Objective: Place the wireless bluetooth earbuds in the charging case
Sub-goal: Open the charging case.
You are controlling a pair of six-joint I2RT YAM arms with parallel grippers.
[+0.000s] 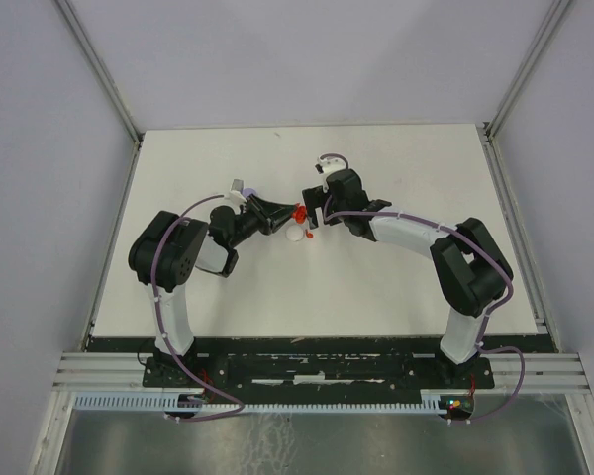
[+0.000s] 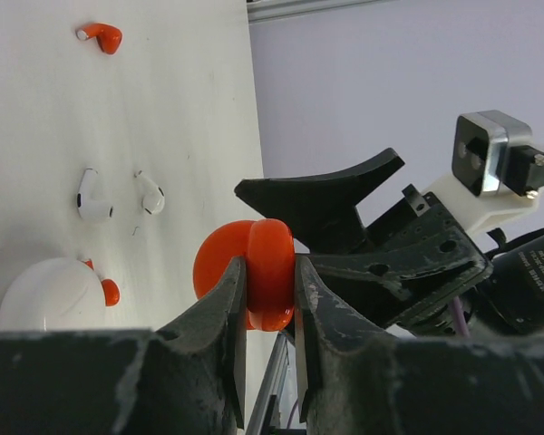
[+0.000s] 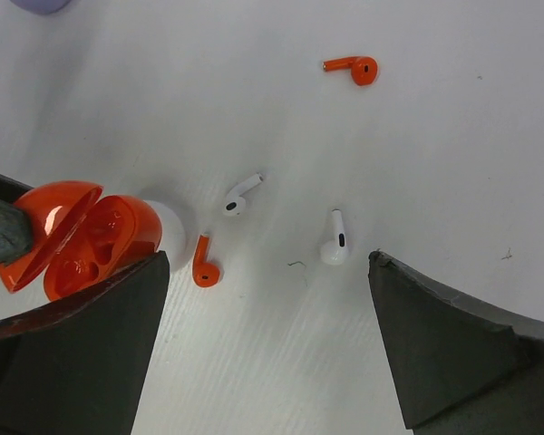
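in the top view the left gripper [image 1: 280, 214] reaches to the middle of the white table [image 1: 396, 287] with a red case [image 1: 299, 212] at its tip. a white round case [image 1: 295, 236] lies just at 6 o'clock of the red one, and the right gripper [image 1: 314, 210] faces it from 3 o'clock. the earbuds are too small to tell from up there. the left wrist view adds the grip: the left jaws are clamped on the red case, pinching its edge from both sides, and only the outer shell shows. the right wrist view shows the other face of the red case. it is hinged open, two hollows toward the camera, and sits over the white round case. just at 3 o'clock of it a red earbud [image 3: 202, 263] lies on the table, with a white earbud [image 3: 240, 195] near at 1 o'clock of that. a second white earbud [image 3: 334, 240] lies further right, and a second red earbud [image 3: 355, 69] is well apart at 12 o'clock. a lavender piece [image 3: 41, 4] is cut off at the top left edge. the right jaws stand wide apart, holding nothing, above the loose earbuds.
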